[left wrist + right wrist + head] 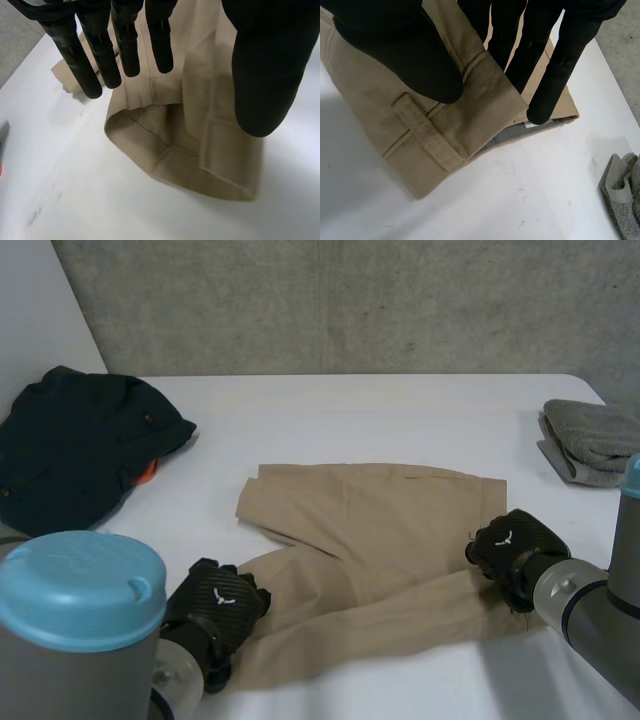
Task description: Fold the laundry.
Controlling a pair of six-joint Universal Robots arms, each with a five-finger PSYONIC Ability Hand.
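- The white table [400, 410] fills most of the head view, with bare surface along its upper edge, across the bottom right, and in the gaps between the garments.
- The tan trousers [380, 530] lie flat at centre frame, waist end to the right. One leg runs toward the lower left and the other is folded back toward the upper left.
- A dark jacket [70, 440] is heaped at the upper left, well apart from the trousers, with a scrap of orange [147, 472] showing at its right edge.
- A folded grey cloth [595, 440] sits at the right edge of the table, near the waistband but not touching it.
- The left hand [215, 605] is at the lower left over the leg's hem [170, 130]. It is released, with straight fingers [127, 55] and the thumb spread apart above the cloth.
- The right hand [515, 545] is at the right, grasping the waistband. Its thumb [395, 45] presses on top beside a belt loop [425, 130], and its straight fingers are behind the raised edge.
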